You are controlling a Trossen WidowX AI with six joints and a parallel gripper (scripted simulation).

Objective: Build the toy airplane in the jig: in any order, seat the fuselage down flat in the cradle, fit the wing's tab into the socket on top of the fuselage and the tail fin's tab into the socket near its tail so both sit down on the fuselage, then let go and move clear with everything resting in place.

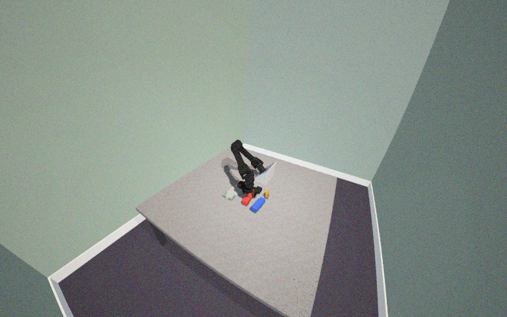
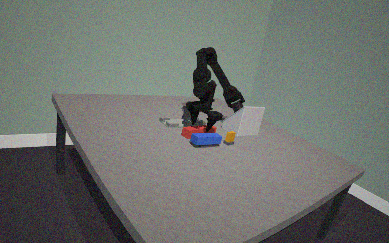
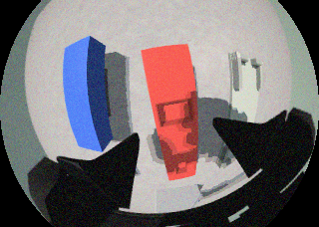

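Observation:
The red fuselage [image 1: 246,200] [image 2: 189,131] [image 3: 166,73] lies on the table with its sockets facing up, outside the jig. The pale jig [image 1: 230,193] [image 2: 172,124] [image 3: 245,95] is beside it, partly behind the gripper and in its shadow. The blue wing [image 1: 257,205] [image 2: 206,138] [image 3: 77,93] lies on the fuselage's other side. The orange tail fin [image 1: 267,193] [image 2: 230,136] stands near the wing's end and is not seen in the wrist view. My gripper [image 1: 251,193] [image 2: 200,127] [image 3: 177,129] is open and empty, fingers low on either side of the fuselage's socket end.
A white slanted panel [image 1: 266,175] [image 2: 250,121] stands by the arm's base, behind the tail fin. The table [image 1: 288,235] [image 2: 221,186] extends toward the front. The arm hides part of the area behind the fuselage.

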